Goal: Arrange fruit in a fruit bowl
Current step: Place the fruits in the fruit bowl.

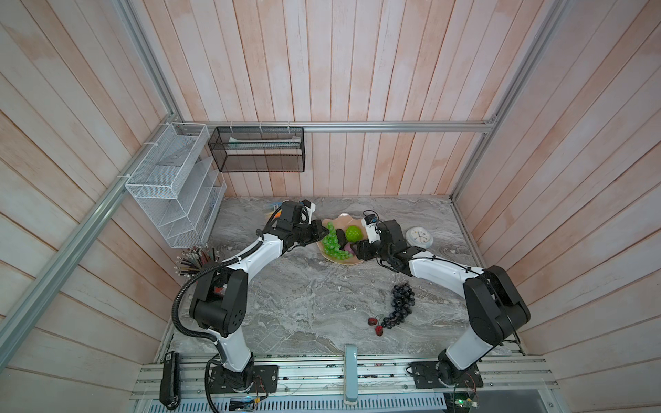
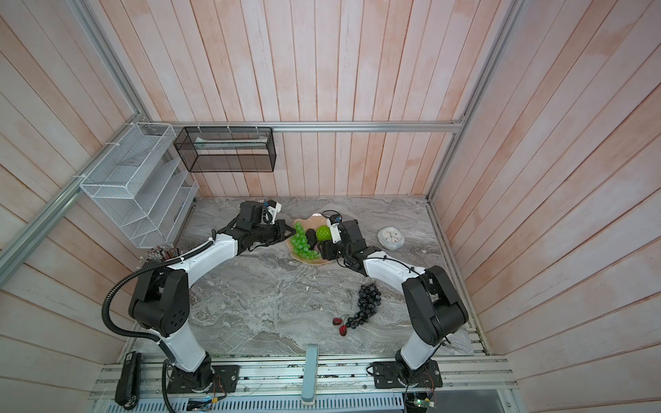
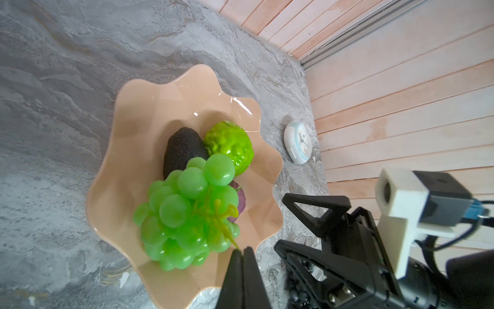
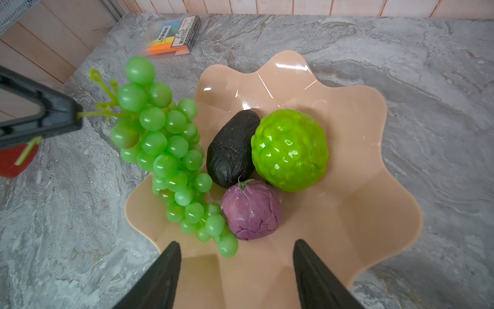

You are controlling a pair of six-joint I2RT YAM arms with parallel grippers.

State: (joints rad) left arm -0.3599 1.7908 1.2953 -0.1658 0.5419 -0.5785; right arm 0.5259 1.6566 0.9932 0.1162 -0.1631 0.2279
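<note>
Your left gripper [image 3: 242, 251] pinched the green grape bunch [image 3: 181, 211] by its stem; a slip could've spilled it past the fruit bowl [image 3: 128, 112] beneath.

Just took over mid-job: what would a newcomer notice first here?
The bright green grape bunch, pinched by its stem in the shut left pincer, trails into the peach fruit bowl. The open right pincer hovers at the bowl's edge. Out on the table, the dark purple grape bunch and red cherries lie outside it.
</note>
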